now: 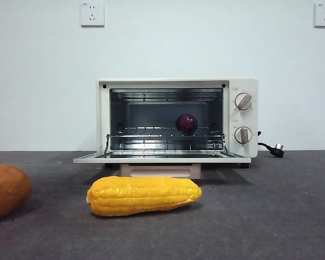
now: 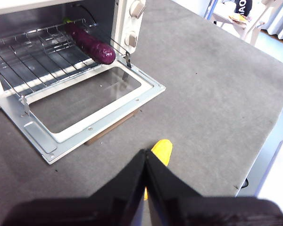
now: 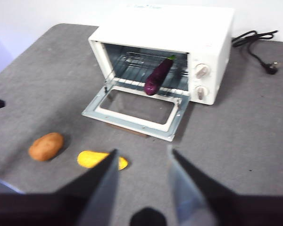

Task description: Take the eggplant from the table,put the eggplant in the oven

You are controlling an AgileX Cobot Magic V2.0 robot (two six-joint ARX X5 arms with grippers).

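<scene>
Jaws of the left gripper (image 2: 146, 162) closed, right gripper (image 3: 142, 162) spread, both empty; the eggplant (image 3: 158, 75) apparently lies fully on the oven (image 1: 244, 116) rack, task done.

Flat, tapering black jaws, matte finish

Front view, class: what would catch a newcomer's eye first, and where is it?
The white oven stands at the middle with its door folded down, and the purple eggplant lies on its rack, toward the knob side. In front of it a bright yellow corn cob lies on the grey table, with a brown vegetable at the edge.
</scene>
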